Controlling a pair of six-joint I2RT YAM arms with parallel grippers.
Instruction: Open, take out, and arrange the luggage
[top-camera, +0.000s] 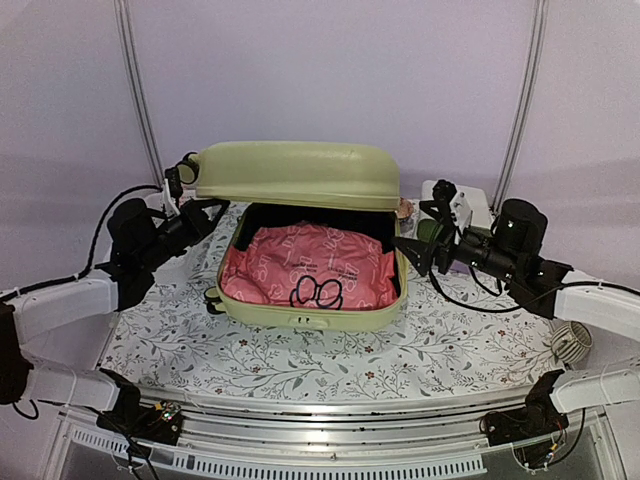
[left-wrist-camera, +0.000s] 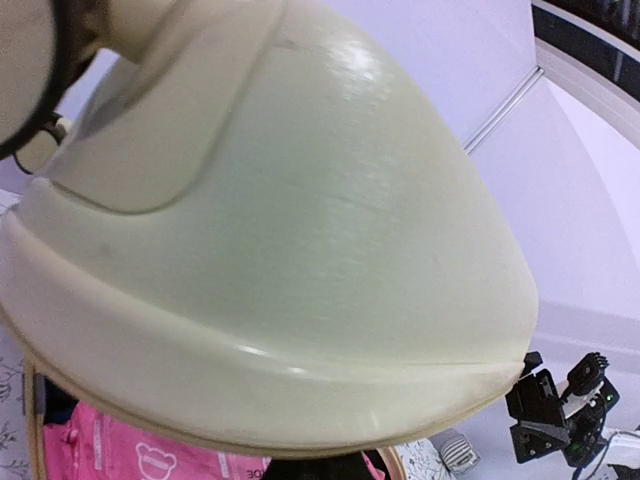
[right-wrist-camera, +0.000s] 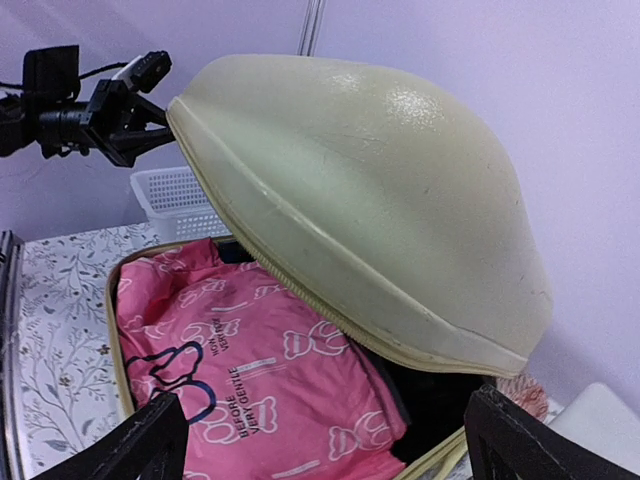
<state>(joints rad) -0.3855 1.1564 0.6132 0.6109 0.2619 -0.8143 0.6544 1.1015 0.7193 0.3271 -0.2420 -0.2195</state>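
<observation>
Pale yellow-green hard-shell suitcase (top-camera: 300, 175) sat half-open on the floral tabletop (top-camera: 300, 360).
Its pink printed garment (top-camera: 305, 265) lay just left of the spread right gripper (top-camera: 412, 250), the nearer one; the left gripper (top-camera: 178, 180), pressed together, sat at the lid's left front corner.

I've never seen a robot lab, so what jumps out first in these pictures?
The pale yellow-green luggage sits mid-table, its lid held half open by the left gripper at the lid's left corner. Inside lies a bright pink garment; the right gripper hangs open at its right side.
</observation>
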